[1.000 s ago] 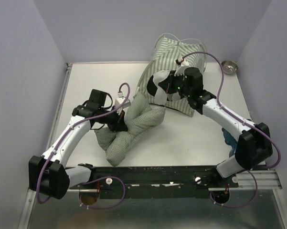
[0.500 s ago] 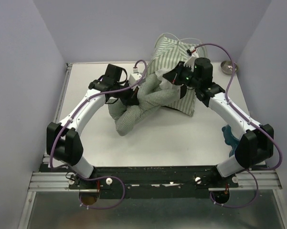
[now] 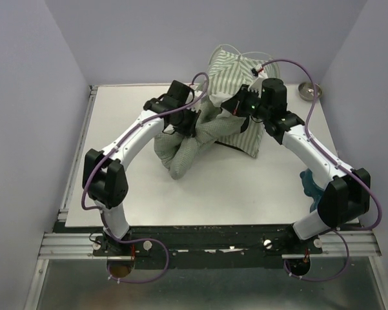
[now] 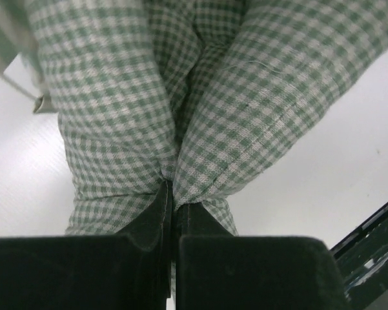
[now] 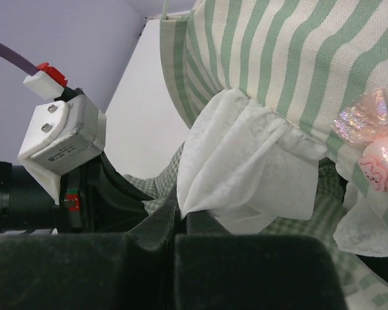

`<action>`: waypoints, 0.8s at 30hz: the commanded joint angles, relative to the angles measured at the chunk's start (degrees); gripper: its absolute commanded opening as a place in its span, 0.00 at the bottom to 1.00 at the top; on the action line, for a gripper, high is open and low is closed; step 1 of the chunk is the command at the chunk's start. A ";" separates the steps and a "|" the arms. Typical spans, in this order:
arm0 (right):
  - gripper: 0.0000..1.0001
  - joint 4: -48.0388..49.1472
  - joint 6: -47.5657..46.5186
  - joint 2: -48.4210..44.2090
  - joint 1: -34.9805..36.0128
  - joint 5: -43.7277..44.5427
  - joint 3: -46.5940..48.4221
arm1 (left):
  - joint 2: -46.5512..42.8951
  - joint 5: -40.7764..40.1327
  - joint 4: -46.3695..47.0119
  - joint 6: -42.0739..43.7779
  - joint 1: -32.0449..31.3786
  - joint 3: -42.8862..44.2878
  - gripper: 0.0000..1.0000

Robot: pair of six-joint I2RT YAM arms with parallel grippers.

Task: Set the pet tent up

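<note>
No legible text, tiny print on grey camera module too blurred to read

Soft cloth on a matt white table
The pet tent is coarse-woven striped fabric with an embossed white frill and a glittery pink tag (iridescent sheen); the cushion is matt checked cloth; the bowl, shiny metal.
</note>
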 commanded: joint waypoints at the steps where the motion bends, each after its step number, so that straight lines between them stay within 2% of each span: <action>1: 0.01 -3.49 -4.41 0.56 -0.14 4.22 -0.09 | 3.99 -9.91 -0.02 -12.57 -4.68 9.41 0.00; 3: 0.01 -3.85 -7.31 0.83 -0.14 8.87 -1.32 | 3.47 -8.43 2.16 -18.01 -4.42 9.34 0.00; 5: 0.01 -1.15 -9.60 0.91 -0.14 12.31 -3.95 | 0.58 -7.02 7.51 -23.91 -4.24 5.49 0.00; 7: 0.01 1.32 -11.27 1.96 -0.14 12.86 -5.36 | -1.27 -7.02 11.30 -29.53 -4.42 2.84 0.00; 12: 0.01 1.33 -11.72 4.52 -0.14 10.49 -3.88 | 2.32 -7.02 14.73 -33.42 -5.39 6.25 0.00; 16: 0.05 -0.42 -11.37 2.33 -0.14 6.80 -1.77 | 4.52 -4.74 25.78 -34.12 -5.30 5.65 0.00; 19: 0.27 -3.22 -13.12 -0.22 -0.14 4.16 -0.89 | 5.57 -2.20 32.91 -35.27 -5.39 5.82 0.00; 21: 0.52 -5.68 -13.57 -2.59 -0.22 3.54 -0.80 | 5.84 -0.26 36.52 -35.01 -5.30 5.82 0.00; 22: 0.61 -6.39 -13.92 -4.34 -0.22 3.28 -1.15 | 5.84 0.44 38.19 -34.66 -5.39 5.30 0.00; 24: 0.72 -6.66 -14.97 -8.21 -0.40 1.61 -2.98 | 6.45 0.72 39.44 -31.07 -5.65 5.55 0.00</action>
